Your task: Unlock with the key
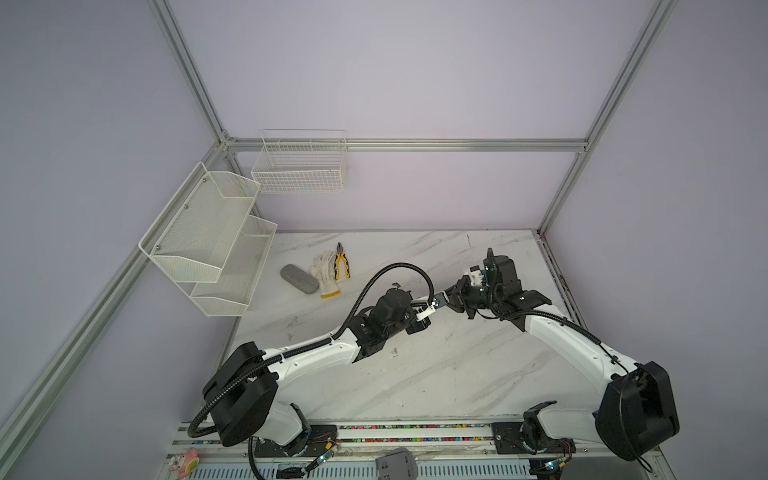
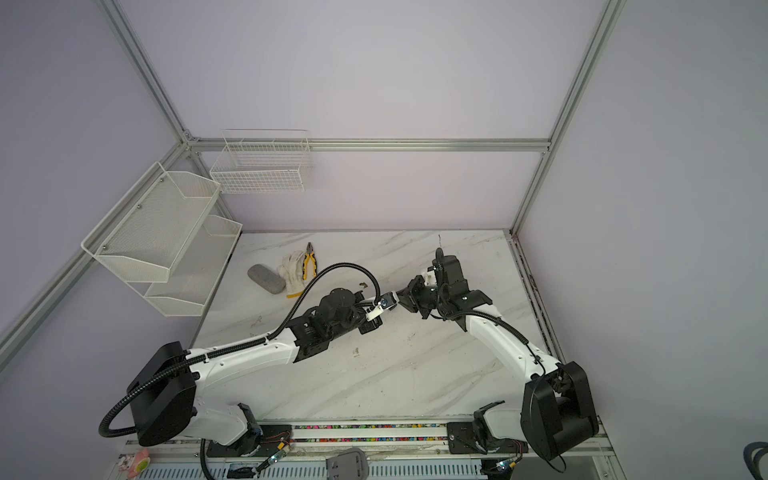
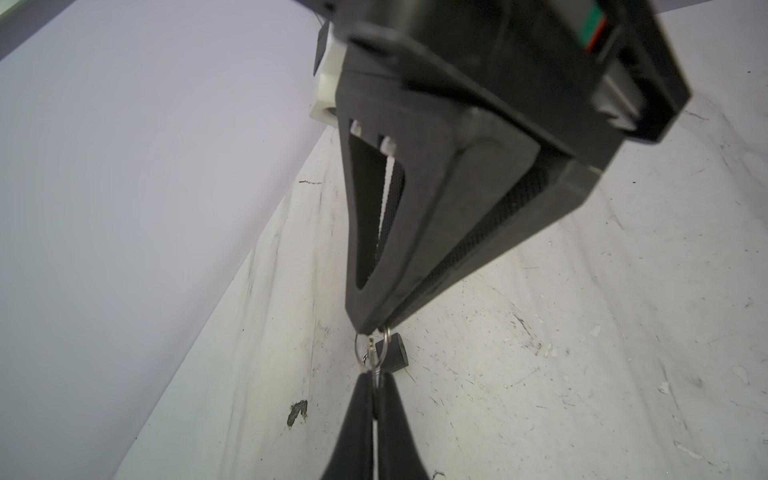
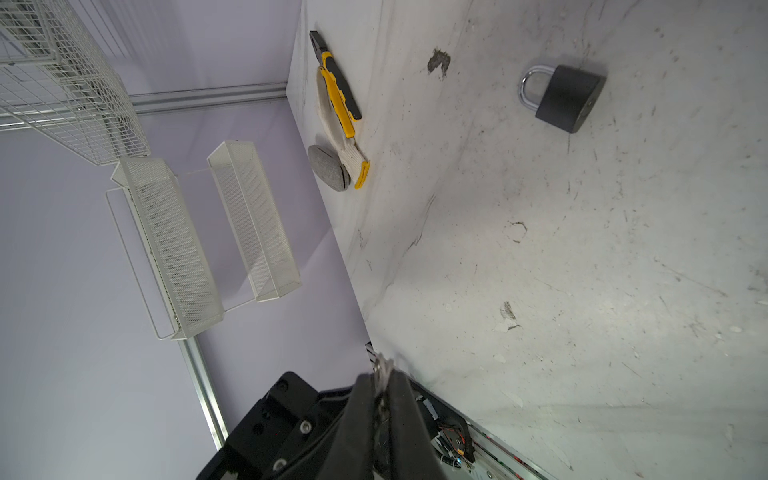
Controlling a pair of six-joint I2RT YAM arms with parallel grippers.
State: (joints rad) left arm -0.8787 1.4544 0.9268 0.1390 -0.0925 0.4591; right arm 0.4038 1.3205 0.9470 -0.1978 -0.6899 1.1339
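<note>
Grip check: left gripper [image 3: 376, 384] is pinched tight on the key [image 3: 375, 368], held in the air over the middle of the surface [image 1: 415, 386], tip to tip with the right gripper [image 3: 372, 328], whose jaws sit close about the key ring [image 3: 360, 349]; whether they grip, I cannot tell. Advise a full right-side release before the left lines the key up squarely with the padlock [image 4: 567, 97] lying below. Surface is scuffed, with pliers [image 1: 342, 261] and glove [image 1: 324, 270] near its far left corner.

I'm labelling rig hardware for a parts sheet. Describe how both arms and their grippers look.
Both arms have glossy white link shells with bulky black joint housings. The left arm carries a black corrugated cable conduit looping above it; the right arm has a thinner black cable. The left gripper and right gripper have matte black, tapering fingers.
</note>
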